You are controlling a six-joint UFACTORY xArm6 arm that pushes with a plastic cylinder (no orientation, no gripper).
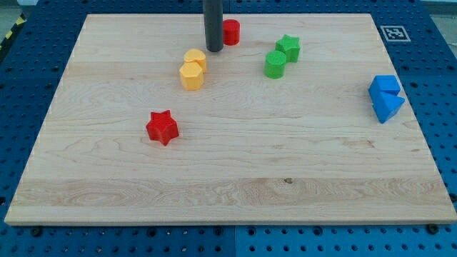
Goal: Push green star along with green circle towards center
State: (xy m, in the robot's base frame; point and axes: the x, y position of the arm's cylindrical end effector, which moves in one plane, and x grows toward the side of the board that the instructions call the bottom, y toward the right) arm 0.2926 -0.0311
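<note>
- Our rod comes down from the view's top; my tip (pixel 214 49) sits on the wooden surface (pixel 228 185), near its top edge.
- No fingers on this rig, just the bare rod, so nothing is held and there is no opening to report.
- Landmark for everything below: the green circle (pixel 275 64), a short cylinder in the surface's upper half, a little to the view's right of the middle.
- Green star (pixel 288 48): just up and to the right of the green circle, touching it or nearly so; we can't tell if there's a gap.
- My tip: to the left of the green circle and slightly higher, well apart from it, not touching either green block.
- Red circle (pixel 232 32): up and to the left of the green circle, just right of the rod, partly hidden behind it; contact with the tip unclear.
- Two yellow blocks, left of the green circle, beyond the tip: yellow heart (pixel 195 58) about level with it, yellow hexagon (pixel 191 76) just below that, the two pressed together.
- Red star (pixel 162 127): far down and to the left of the green circle, alone.
- Blue cube (pixel 385 86) and blue triangle (pixel 389 107): well to the right of the green circle and lower, by the surface's right edge, touching each other.
- Both green blocks lie up and to the right of the surface's centre.
</note>
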